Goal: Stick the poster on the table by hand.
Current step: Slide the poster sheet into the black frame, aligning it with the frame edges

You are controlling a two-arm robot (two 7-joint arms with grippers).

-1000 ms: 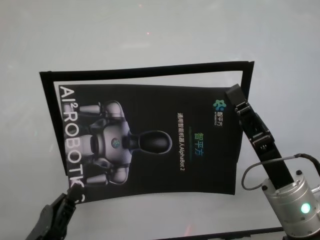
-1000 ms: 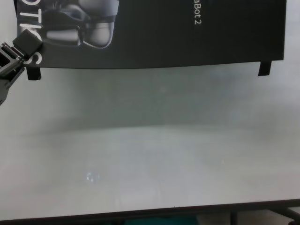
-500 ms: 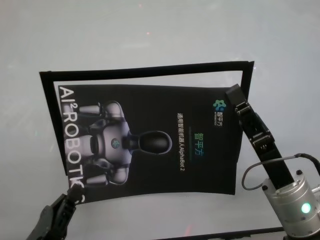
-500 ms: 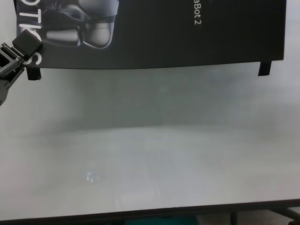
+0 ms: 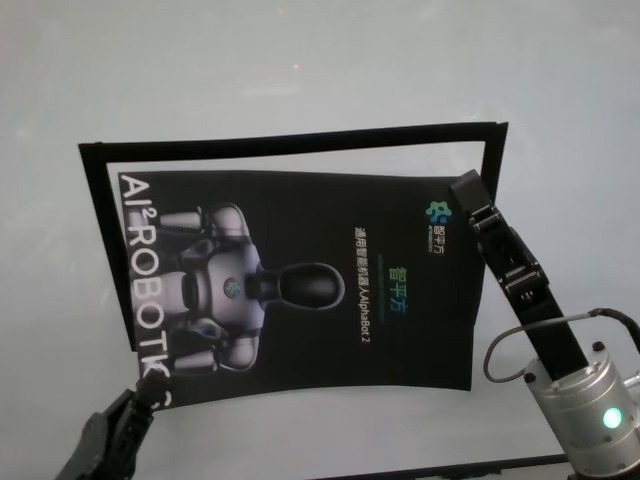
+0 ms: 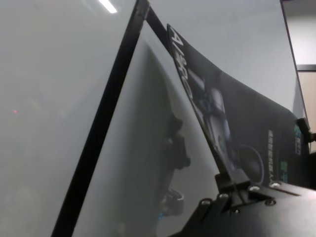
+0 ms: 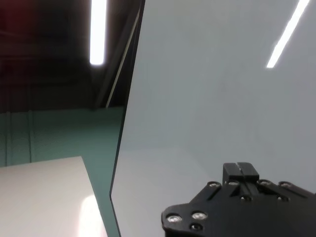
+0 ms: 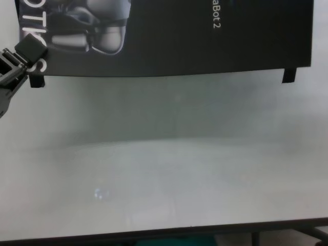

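Nearest the robot, the wide matte white worktop (image 8: pixel 164 169) lies bare up to the near edge of the large glossy black poster (image 5: pixel 300 290) printed with a silver-grey robot figure. At the poster's near left corner the left gripper (image 8: pixel 28 51), a black block tip on a grey jointed linkage, grips the sheet and holds it up off the worktop. Small black tape strips (image 8: pixel 289 75) stick out from under the near edge at both corners.

The poster is held bowed above a thin black outline (image 5: pixel 300 138) marked on the worktop, not lined up with it, and its left edge looks lifted in the left wrist view. At the far right corner the right gripper (image 5: pixel 468 190) holds the sheet in its closed jaws.

Judging by this, placing is under way and pressing the corners is still to come.
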